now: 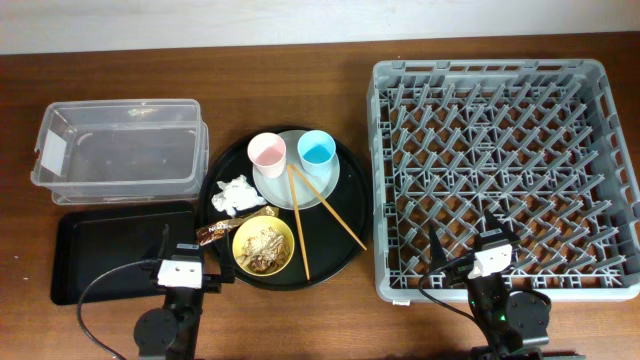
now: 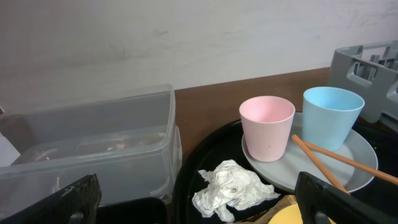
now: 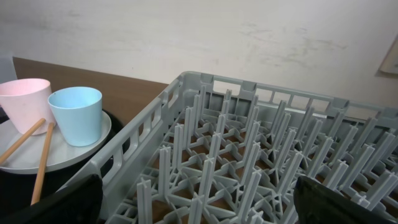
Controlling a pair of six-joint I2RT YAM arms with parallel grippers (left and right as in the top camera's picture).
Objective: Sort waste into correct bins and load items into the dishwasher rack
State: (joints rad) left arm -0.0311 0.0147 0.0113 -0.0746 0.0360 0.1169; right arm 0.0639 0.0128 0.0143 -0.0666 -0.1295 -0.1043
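Note:
A pink cup [image 1: 267, 153] and a light-blue cup [image 1: 318, 152] stand on the grey plate [image 1: 300, 188]. Two chopsticks [image 1: 299, 228] lean off the plate. Beside it lie a crumpled tissue [image 1: 235, 195] and a brown-gold wrapper [image 1: 212, 233]. The yellow bowl [image 1: 263, 247] holds shredded scraps. A clear tub [image 1: 120, 150] and a shallow black tray [image 1: 100, 250] sit on the left. The grey rack [image 1: 505, 165] stands empty on the right. My left gripper [image 2: 199, 205] is open and empty, near the wrapper. My right gripper [image 3: 205, 202] is open and empty over the rack's near pegs [image 3: 261, 168].
A large round black tray [image 1: 345, 215] carries the dishes and waste between the bins and the rack. Both arms sit at the table's front edge, the left [image 1: 180, 270] between the shallow tray and the bowl. A pale wall runs along the back.

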